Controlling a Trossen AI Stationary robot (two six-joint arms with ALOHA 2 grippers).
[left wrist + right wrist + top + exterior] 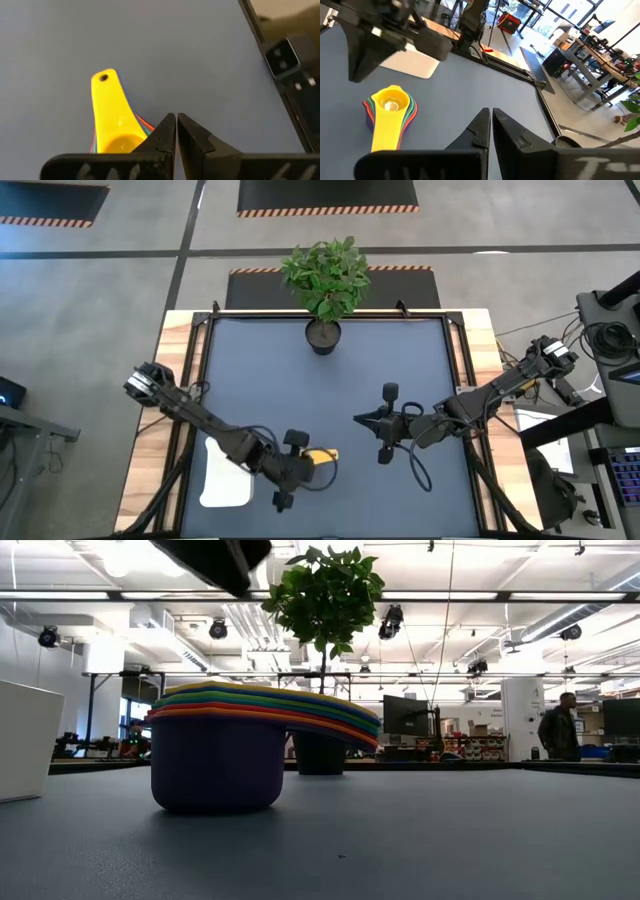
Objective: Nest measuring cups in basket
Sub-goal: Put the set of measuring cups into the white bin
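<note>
The measuring cups point(215, 755) are nested into one stack, yellow on top and purple at the bottom. The stack stands on its purple base on the dark table top, its handles point(335, 718) fanned out to one side. It also shows in the right wrist view point(390, 107). The white basket point(228, 475) lies just left of the stack. My left gripper point(318, 468) hangs shut above the stack point(322, 454), clear of it. In the left wrist view its tips point(176, 120) are beside the yellow handle point(107, 102). My right gripper point(360, 418) waits shut above mid-table.
A black plant pot point(323, 335) with a leafy plant stands at the middle of the far edge. The basket's wall point(25, 740) rises at the left of the low view. Bare dark table top point(400, 360) lies between the stack and the pot.
</note>
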